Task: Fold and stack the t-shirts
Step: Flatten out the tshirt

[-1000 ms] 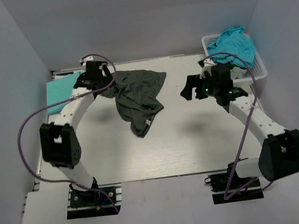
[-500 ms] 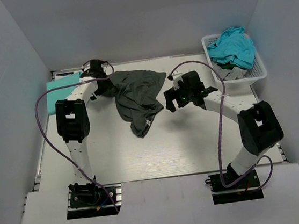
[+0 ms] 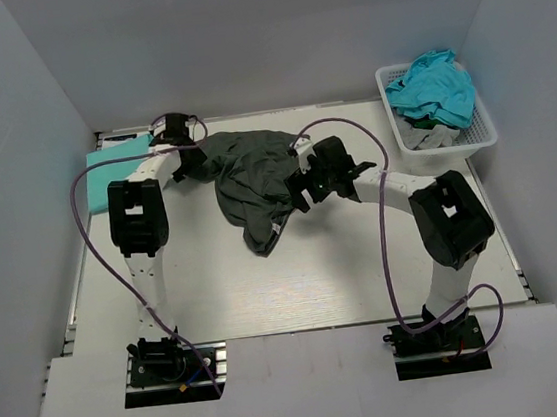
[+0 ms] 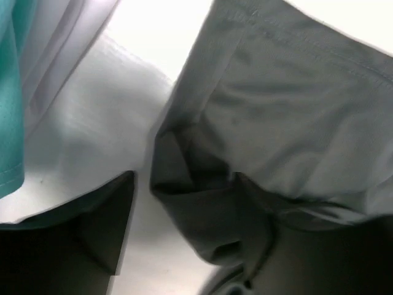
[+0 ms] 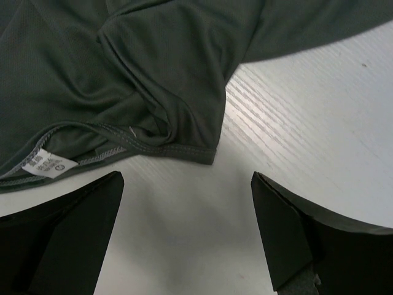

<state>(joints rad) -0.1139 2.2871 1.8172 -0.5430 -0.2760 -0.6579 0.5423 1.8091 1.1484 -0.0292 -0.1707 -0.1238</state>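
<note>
Top external view: two arms reach over a white table (image 3: 365,259).
Right hand (image 3: 297,190): fingers spread wide, low over bare table, just beside the right edge of the dark grey shirt (image 3: 255,176) and clear of the cloth.
Dark grey shirt: crumpled mid-table, its white neck label (image 5: 48,165) toward the near end.
Left hand (image 4: 187,190): fingers apart around a bunched fold at the shirt's far-left corner, with table showing between one finger (image 4: 92,239) and the cloth.
Mint-green shirt (image 3: 108,172): folded flat, far left.
Basket (image 3: 453,148): far right, with a teal shirt (image 3: 433,85) heaped over a grey shirt (image 3: 429,134).
</note>
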